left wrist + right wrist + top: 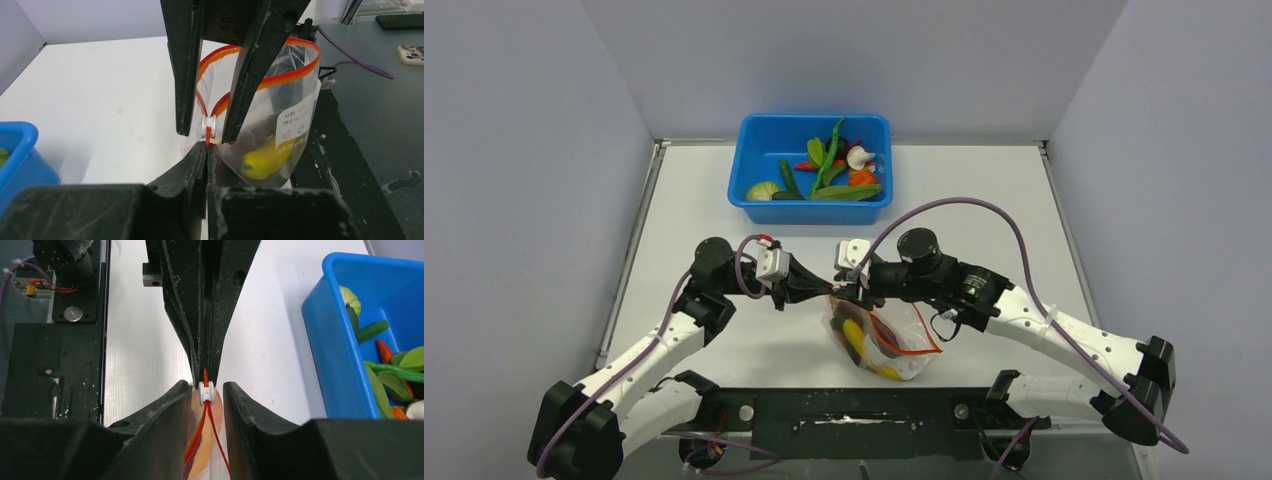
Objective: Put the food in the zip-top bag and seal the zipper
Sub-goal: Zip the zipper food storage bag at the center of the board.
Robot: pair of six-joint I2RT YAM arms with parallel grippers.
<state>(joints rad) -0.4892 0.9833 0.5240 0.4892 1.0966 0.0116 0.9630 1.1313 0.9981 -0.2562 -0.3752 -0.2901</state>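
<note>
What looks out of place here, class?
Much toy food lies in the blue tub, unbagged, while both arms are at the zip-top bag: left fingers pinch the zipper end, right fingers straddle its slider, mouth gaping.

The white table [684, 220] is blocked midway by the black left gripper [829, 293] and right gripper [852, 292] over the clear plastic bag [894, 350], farther back by the blue plastic tub [809, 212]; both sides are free.

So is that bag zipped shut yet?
Open: the bag's zipper gapes in a wide loop past the slider, which sits at one end.
</note>
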